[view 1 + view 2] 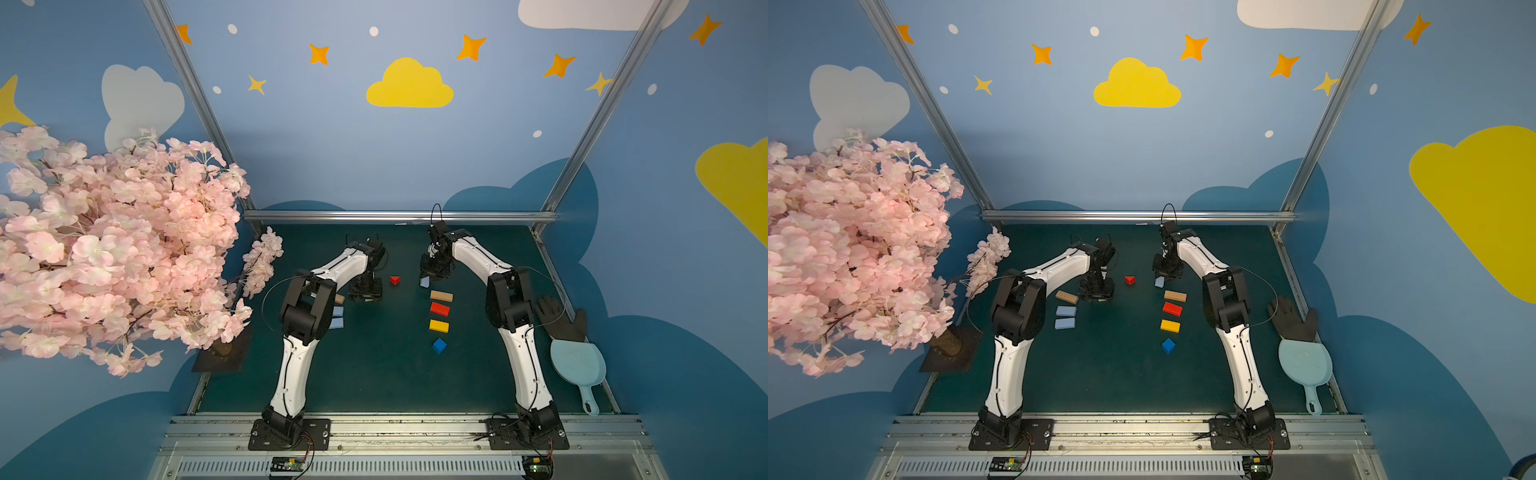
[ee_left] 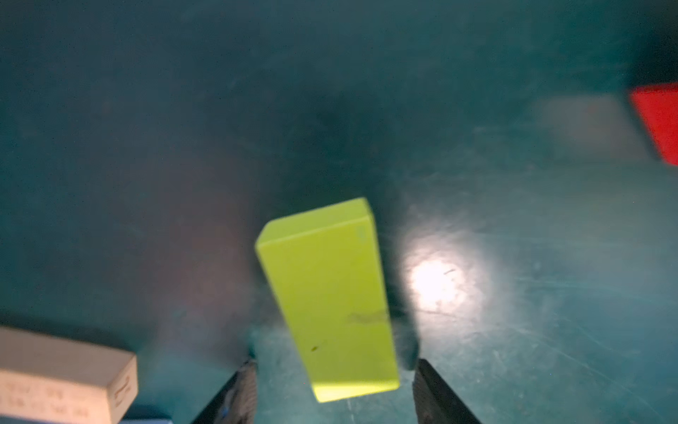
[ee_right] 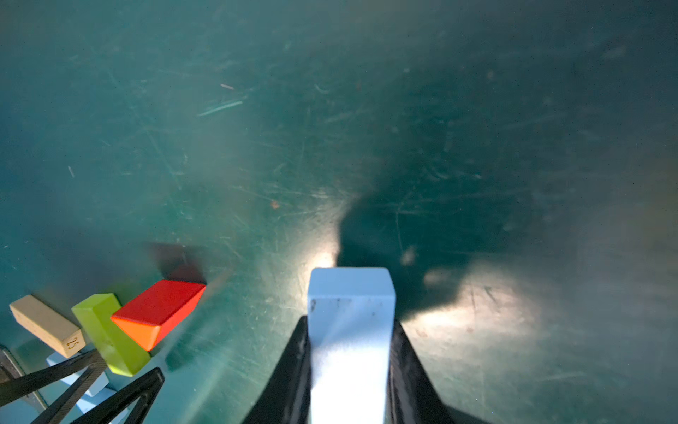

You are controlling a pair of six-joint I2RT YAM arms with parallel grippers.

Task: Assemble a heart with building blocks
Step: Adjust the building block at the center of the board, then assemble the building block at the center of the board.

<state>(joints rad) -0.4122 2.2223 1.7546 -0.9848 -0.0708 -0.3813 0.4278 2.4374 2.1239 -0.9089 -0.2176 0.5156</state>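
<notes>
**Left claw open around the green block, right claw squeezing a blue one**

My left gripper (image 2: 334,370) is open. Its two fingers (image 2: 240,389) stand wide, one on each side of the lime green block (image 2: 326,293), and they do not touch it. That block lies flat on the green table (image 1: 374,382). The red triangle (image 1: 1130,279) sits just beside it, nearer the middle of the table.

My right gripper (image 3: 350,325) is squeezed tight on the held light blue block (image 3: 350,290). One end of the block pokes out past the fingers. I cannot tell if it touches the table.

Close to my left arm lie three blocks: the left tan block (image 1: 1067,296), then the far spare blue block (image 1: 1066,311), then the near spare blue block (image 1: 1064,323).

On the right side a row runs back toward the arm bases. First comes the right tan block (image 1: 1175,296), then the red bar (image 1: 1172,308), the yellow bar (image 1: 1170,326) and the dark blue cube (image 1: 1168,345). They are near each other but not touching.

A pink flower tree (image 1: 104,249) stands off to the left. A black glove (image 1: 557,318) and a light blue scoop (image 1: 577,365) lie at the right edge.
</notes>
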